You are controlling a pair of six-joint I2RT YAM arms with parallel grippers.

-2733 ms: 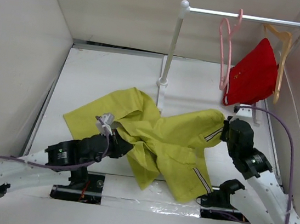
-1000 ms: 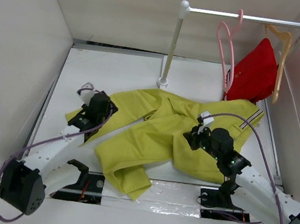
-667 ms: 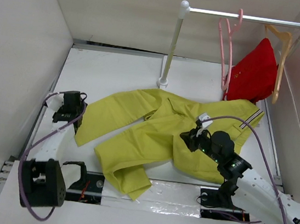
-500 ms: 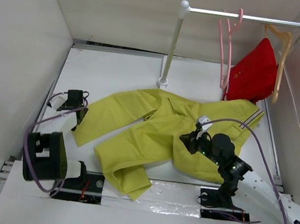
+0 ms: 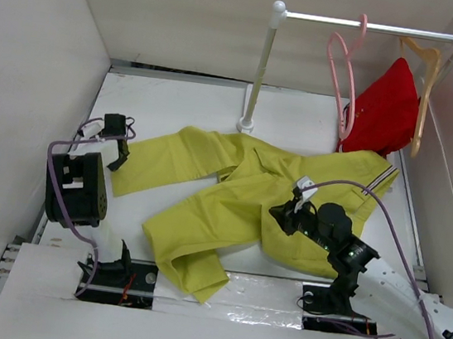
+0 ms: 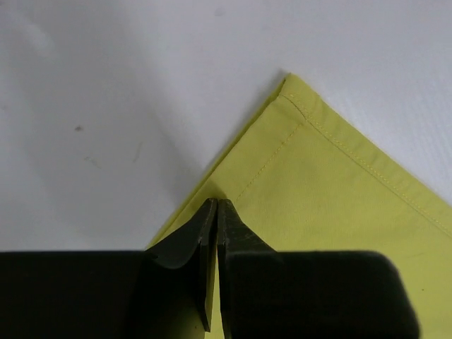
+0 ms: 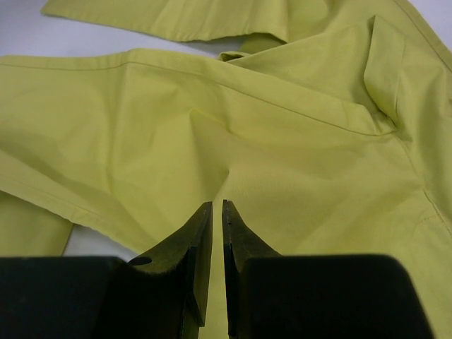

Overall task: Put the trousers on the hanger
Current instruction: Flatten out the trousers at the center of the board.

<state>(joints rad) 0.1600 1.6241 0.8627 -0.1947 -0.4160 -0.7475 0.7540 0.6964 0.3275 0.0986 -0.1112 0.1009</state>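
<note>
Well, the trousers (image 5: 231, 199) lie spread on the table (image 5: 176, 104); two hangers hang on the rail (image 5: 313, 18) at the right. The left gripper (image 6: 215, 206) is pinched together on a leg hem corner; the right gripper (image 7: 217, 206) hovers empty above the fabric, jaws almost touching.

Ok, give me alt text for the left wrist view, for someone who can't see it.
The left gripper is shut on the edge of the trousers, yellow-green fabric with a stitched hem corner just beyond it. Bare white table fills the upper left.
</note>
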